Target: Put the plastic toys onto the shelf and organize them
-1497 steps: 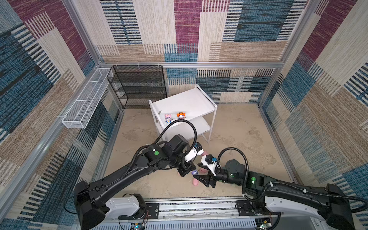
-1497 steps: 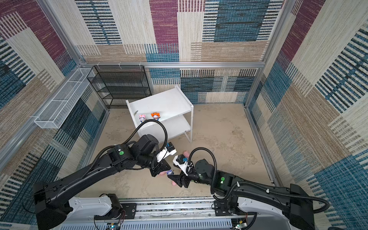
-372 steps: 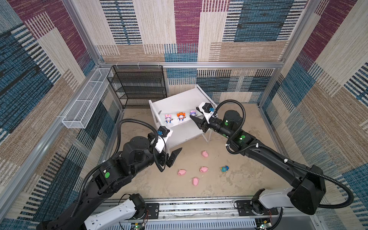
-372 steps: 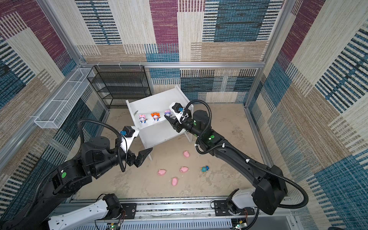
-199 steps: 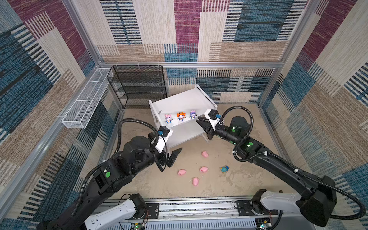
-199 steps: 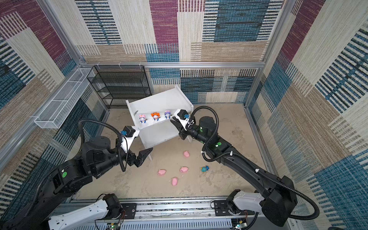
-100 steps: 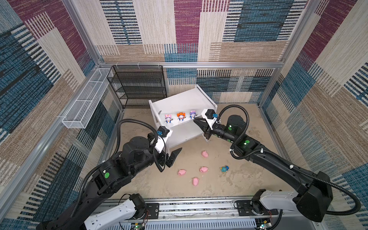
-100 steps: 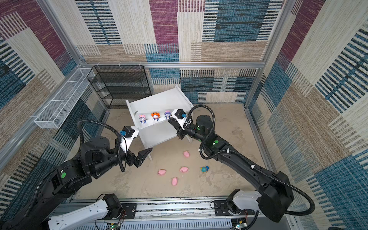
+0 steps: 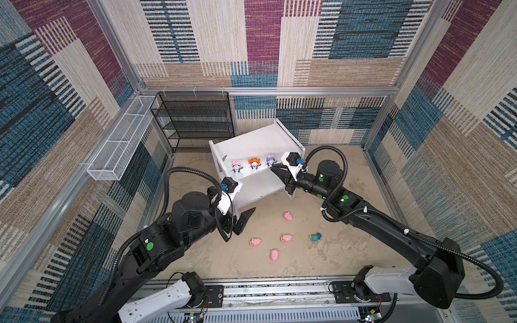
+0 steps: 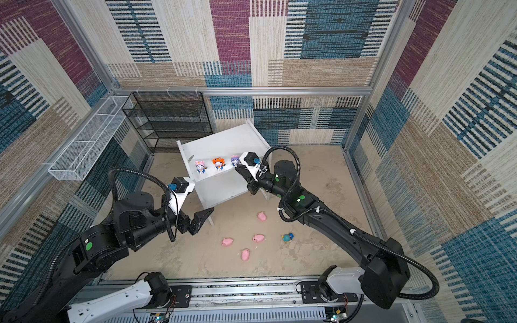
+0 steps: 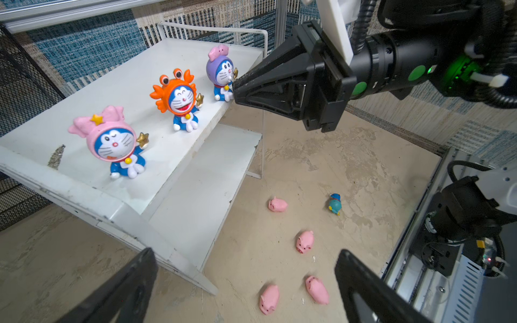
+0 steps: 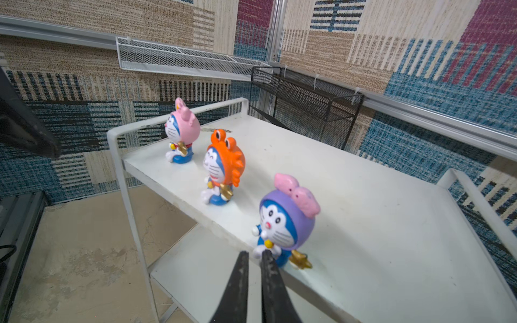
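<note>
Nearest me, four pink pigs and the teal-hooded figurine lie on the floor, with my left gripper hanging over it, jaws spread wide and empty. Beyond, on the top board of the shelf, the pink-hooded figurine, orange-hooded figurine and purple-hooded figurine stand in a row along the front edge. My right gripper, jaws pressed together, has its tip just beside the purple one.

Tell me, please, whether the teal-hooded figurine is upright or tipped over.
Tipped over: the teal-hooded figurine lies on its side on the floor, not on the shelf.
</note>
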Available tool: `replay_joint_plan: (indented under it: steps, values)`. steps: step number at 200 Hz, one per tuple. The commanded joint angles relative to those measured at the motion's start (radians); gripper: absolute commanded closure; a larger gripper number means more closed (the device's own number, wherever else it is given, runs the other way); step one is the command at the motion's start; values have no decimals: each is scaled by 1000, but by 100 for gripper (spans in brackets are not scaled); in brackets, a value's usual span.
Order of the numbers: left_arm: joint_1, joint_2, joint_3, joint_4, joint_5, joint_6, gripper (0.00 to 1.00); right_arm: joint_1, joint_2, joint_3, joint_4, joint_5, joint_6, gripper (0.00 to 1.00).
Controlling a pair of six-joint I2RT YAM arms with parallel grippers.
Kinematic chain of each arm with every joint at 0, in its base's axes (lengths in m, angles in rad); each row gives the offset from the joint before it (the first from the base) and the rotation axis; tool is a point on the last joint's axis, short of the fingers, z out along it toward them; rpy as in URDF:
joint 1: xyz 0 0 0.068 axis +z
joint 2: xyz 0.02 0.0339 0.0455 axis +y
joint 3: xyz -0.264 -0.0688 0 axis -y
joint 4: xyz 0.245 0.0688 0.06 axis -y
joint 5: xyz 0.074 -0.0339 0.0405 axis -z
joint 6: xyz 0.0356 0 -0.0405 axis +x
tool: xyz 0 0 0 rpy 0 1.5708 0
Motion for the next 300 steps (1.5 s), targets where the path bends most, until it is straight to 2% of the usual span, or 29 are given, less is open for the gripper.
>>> replay_joint_plan:
  steps: [1,233,300]
  values:
    - [1,-5,-6,14,2,10,1,1,6,9,32,14,-4,86]
    - [1,-14,-13,11,-1,5,1,-2,25,35,15,42,-31,86]
    - [0,-10,-16,12,-4,2,1,-2,-60,5,-43,50,-28,85]
